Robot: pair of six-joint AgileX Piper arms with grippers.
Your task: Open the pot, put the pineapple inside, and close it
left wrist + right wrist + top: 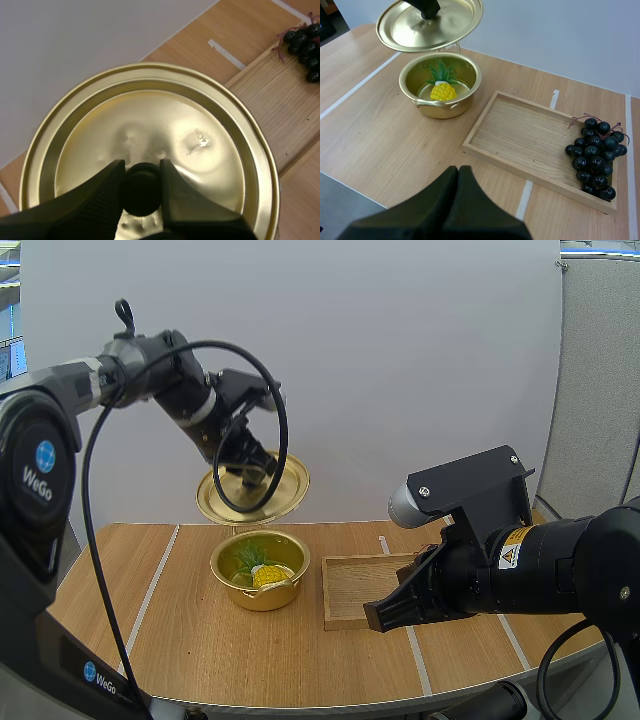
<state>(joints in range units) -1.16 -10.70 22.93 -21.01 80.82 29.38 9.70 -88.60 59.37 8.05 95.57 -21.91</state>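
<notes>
Left gripper (141, 175): clenched on the black knob (142, 196) of the lid (150, 125), tilted above the pot (262, 598). Right gripper (458, 172): closed, empty. Pineapple (443, 91): inside the pot. Lid: probably light, stiff and slippery; the knob looks the best hold.

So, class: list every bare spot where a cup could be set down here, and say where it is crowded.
Free: the table between the pot and the near edge; the tray, bare from its pot-side rim to the grapes. Crowded: above the pot, where the left claw holds the lid, and the tray's grape end.
</notes>
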